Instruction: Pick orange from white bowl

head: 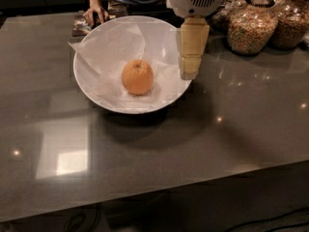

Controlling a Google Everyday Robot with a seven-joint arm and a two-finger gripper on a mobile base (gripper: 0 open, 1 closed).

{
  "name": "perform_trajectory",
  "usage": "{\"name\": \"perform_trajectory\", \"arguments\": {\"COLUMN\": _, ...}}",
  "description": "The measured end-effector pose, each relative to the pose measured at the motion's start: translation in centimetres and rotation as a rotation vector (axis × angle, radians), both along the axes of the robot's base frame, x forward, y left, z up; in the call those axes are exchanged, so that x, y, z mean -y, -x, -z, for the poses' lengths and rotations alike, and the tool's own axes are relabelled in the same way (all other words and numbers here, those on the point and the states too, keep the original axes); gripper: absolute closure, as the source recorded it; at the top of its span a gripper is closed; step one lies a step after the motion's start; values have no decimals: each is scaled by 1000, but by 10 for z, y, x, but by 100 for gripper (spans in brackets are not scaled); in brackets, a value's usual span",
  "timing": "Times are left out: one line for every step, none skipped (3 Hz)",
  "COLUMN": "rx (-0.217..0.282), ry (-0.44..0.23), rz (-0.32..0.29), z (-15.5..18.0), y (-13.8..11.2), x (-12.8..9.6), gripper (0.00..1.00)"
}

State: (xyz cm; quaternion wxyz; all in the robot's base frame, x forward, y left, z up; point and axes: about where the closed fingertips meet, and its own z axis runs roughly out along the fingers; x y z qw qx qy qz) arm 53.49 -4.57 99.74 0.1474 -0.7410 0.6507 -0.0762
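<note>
The orange point(137, 77) sits in the middle of the white bowl point(91, 88), on crinkled white paper that lines it. The bowl stands on a dark grey glossy table. My gripper point(190, 69) hangs from the white arm housing at the top of the view, over the bowl's right rim, to the right of the orange and above it. It is not touching the orange.
Glass jars of cereal point(250, 29) stand at the back right of the table. A person's hand point(95, 14) rests at the table's far edge behind the bowl. The table's front edge runs along the bottom of the view.
</note>
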Motion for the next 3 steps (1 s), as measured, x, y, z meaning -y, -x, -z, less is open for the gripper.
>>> {"name": "perform_trajectory", "arguments": {"rx": -17, "ry": 22, "rz": -59, "z": 9, "y": -11, "x": -30, "gripper": 0}}
{"name": "perform_trajectory", "arguments": {"rx": -29, "ry": 45, "rz": -104, "z": 17, "y": -21, "x": -51, "gripper": 0}}
{"name": "perform_trajectory", "arguments": {"rx": -42, "ry": 61, "rz": -132, "z": 25, "y": -30, "x": -64, "gripper": 5}}
